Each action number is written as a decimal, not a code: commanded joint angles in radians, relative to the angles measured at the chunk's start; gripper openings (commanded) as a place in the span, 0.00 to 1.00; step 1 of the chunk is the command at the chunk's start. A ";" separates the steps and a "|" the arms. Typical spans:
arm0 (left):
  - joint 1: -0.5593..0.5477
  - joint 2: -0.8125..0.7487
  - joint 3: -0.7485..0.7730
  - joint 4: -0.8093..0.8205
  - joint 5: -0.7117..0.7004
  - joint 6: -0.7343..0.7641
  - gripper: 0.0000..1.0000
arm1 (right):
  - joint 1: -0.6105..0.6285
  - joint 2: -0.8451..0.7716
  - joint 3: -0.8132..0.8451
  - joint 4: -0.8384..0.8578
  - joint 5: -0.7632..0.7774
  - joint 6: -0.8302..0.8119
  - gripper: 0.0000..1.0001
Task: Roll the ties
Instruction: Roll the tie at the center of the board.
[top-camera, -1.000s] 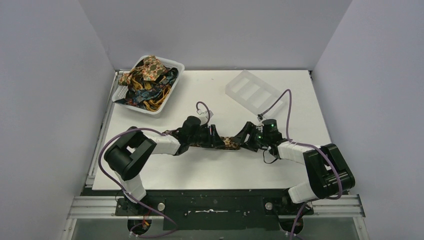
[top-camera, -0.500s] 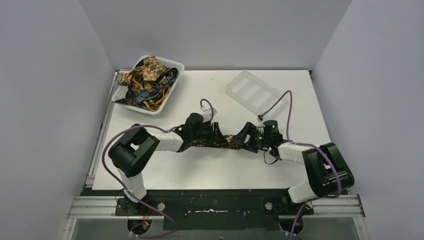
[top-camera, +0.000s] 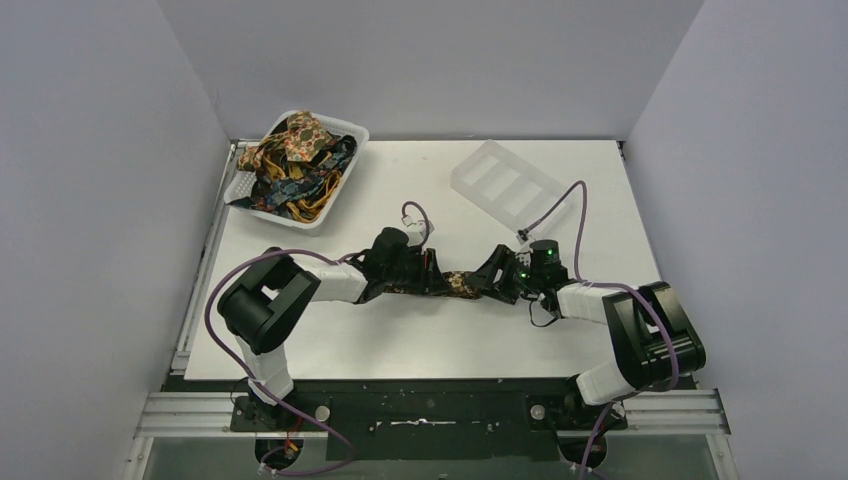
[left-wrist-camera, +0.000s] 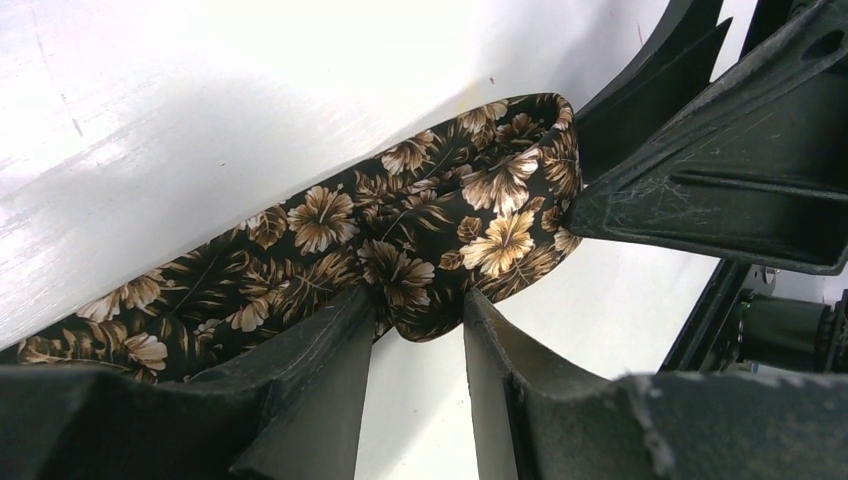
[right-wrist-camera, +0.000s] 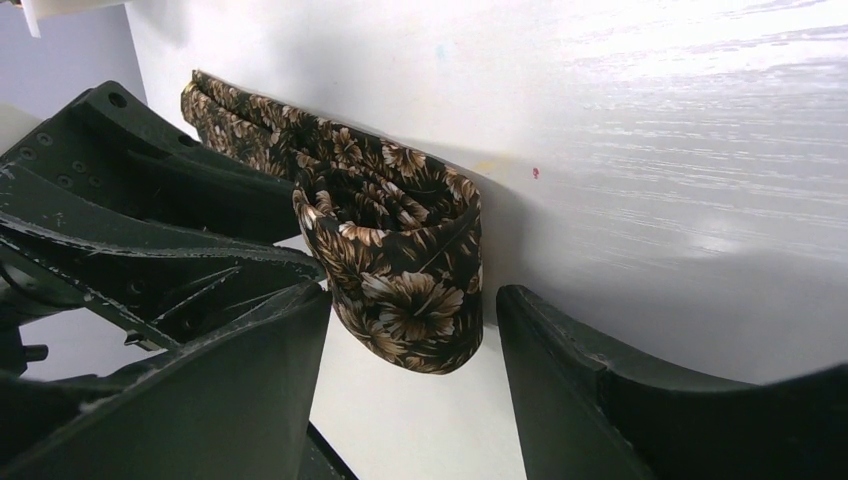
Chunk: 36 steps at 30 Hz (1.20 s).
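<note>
tie (top-camera: 458, 285): dark brown floral, lying mid-surface (top-camera: 400, 340) | left wrist: left gripper (left-wrist-camera: 418, 300) at its folded-over part | both wrists: rolled end, partly seen from above, inside spread right gripper (right-wrist-camera: 412, 300)

Brown tie (left-wrist-camera: 400, 240): was dark brown, almost black, printed with tan and cream flowers and leaves.
Ties in the basket (top-camera: 298, 140): top one was orange-tan with a small dark print; navy and yellow strips showed beneath.
Basket (top-camera: 353, 128): was white.
Tray (top-camera: 505, 182): was clear, reading whitish.
Table (top-camera: 400, 335): was glossy white.
Left gripper (left-wrist-camera: 418, 300): was black.
Right gripper (right-wrist-camera: 412, 295): was black.
Cables (top-camera: 578, 200): were purple.
Walls (top-camera: 100, 150): were pale lilac-grey.
</note>
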 joint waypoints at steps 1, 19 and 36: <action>-0.003 0.010 0.041 0.000 -0.019 0.020 0.36 | -0.003 0.035 0.004 0.071 -0.021 -0.018 0.63; -0.003 0.028 0.061 -0.050 -0.055 0.034 0.36 | 0.000 0.092 0.013 0.152 -0.069 -0.019 0.34; -0.001 -0.152 0.094 -0.129 -0.087 0.046 0.49 | 0.015 0.018 0.324 -0.569 0.204 -0.188 0.02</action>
